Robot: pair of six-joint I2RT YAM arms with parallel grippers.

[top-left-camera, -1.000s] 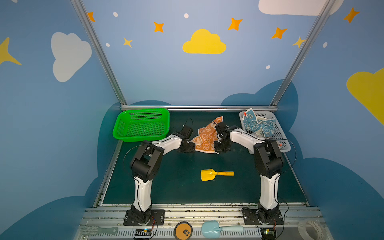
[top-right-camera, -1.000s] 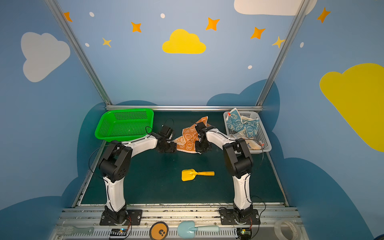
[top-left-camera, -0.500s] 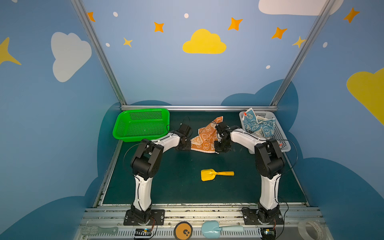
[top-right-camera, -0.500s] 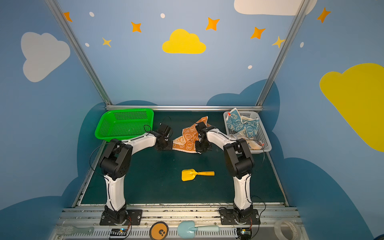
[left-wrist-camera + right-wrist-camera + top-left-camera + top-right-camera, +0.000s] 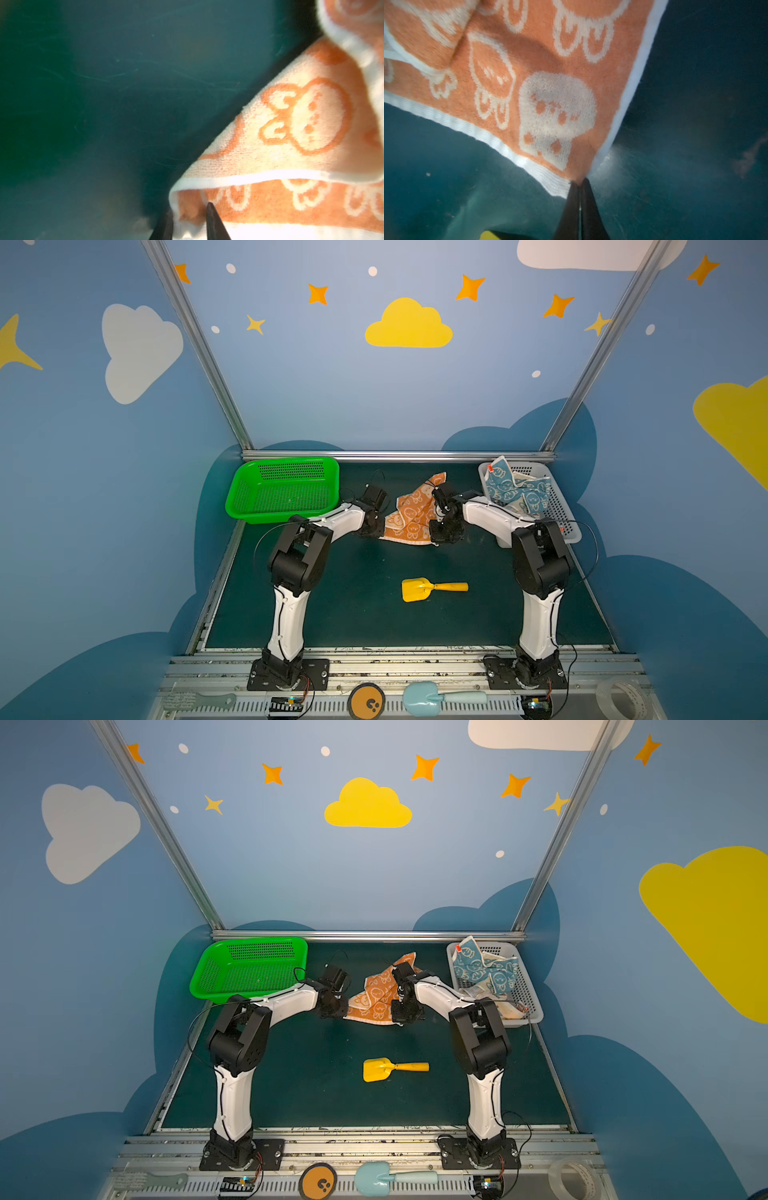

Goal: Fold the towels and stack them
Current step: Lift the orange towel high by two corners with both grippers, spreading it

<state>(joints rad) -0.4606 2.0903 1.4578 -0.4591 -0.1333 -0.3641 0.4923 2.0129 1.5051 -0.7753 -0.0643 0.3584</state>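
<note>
Green basket [image 5: 266, 517]: stands at the far left of the dark green worktop [image 5: 353, 614], just beyond my left forearm, with no cloth in it.

Left pincer [image 5: 189, 212]: low over the worktop at the left corner of the orange towel [image 5: 411, 512]. In the wrist view my two dark fingertips [image 5: 209, 209] stand on either side of the doubled-over corner. Cloth is bunched between them, and I am closing on that corner but have not gripped it yet.

Orange towel: lies crumpled in the middle of the far half of the worktop, between my two pincers. Its front edge runs from one to the other, and one corner rises toward the back rail. It is not folded flat; a pale flap with orange outlined faces lies turned over the left part [image 5: 291, 128].

Right pincer [image 5: 580, 182]: clenched tight on the towel's right front corner, right where the two white hems meet.

Yellow toy shovel [image 5: 419, 589]: lies on the worktop nearer the front, well apart from the towel, its handle pointing right.

White basket [image 5: 536, 466]: at the far right, by my right arm.

Blue-faced towel [image 5: 505, 489]: heaped loose inside the white basket, one corner sticking up at the back.
</note>
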